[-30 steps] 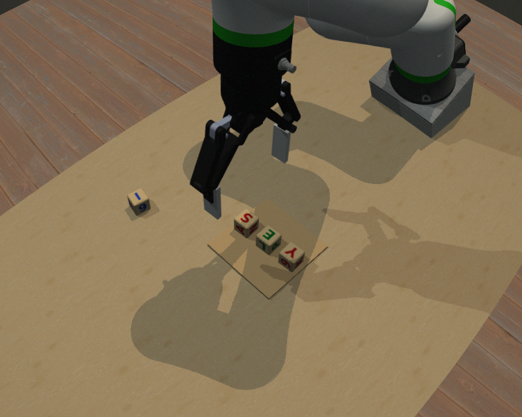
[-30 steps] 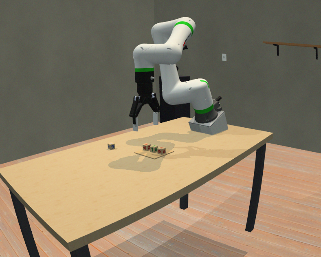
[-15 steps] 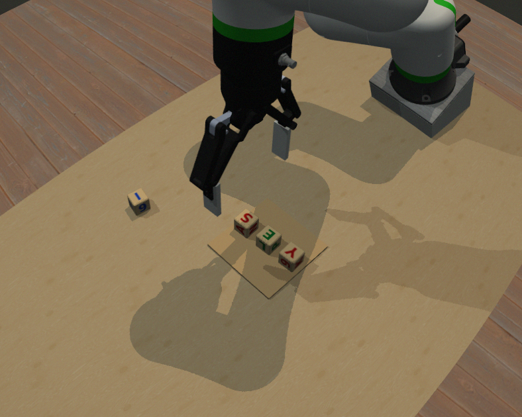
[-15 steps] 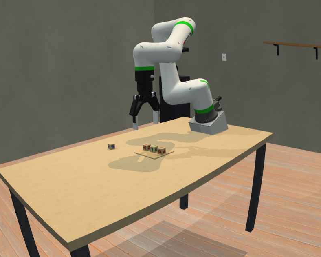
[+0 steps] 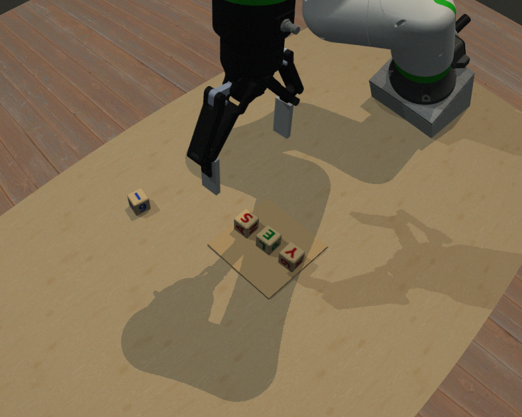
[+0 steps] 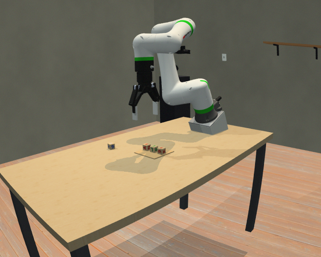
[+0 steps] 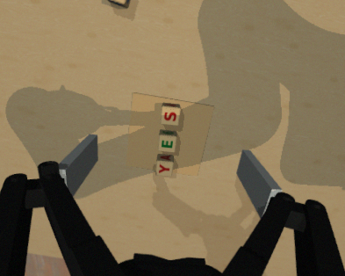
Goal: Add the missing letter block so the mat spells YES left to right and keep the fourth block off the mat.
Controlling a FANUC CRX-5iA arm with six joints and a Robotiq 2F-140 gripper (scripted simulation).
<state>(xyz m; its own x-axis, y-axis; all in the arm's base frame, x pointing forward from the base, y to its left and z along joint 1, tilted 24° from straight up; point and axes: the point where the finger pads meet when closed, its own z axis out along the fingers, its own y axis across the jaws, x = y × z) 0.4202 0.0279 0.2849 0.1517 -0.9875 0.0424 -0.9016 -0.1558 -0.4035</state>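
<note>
Wooden letter blocks line up on the thin square tan mat (image 5: 270,278): we see the red S block (image 5: 246,223), the green E block (image 5: 268,238) and the red Y block (image 5: 291,256) close together in a straight row, each letter on top, all within the mat's edges. From our wrist view the row (image 7: 168,141) lies far below and between the spread fingers, nearer the camera's centre than either pad. We find the black two-finger gripper (image 5: 245,145) high above the light wooden table (image 6: 72,193), fully open and carrying nothing, straight above the S end of the row. A fourth wooden block with a blue I on top (image 5: 138,201) sits off the mat, well apart from the others.
</note>
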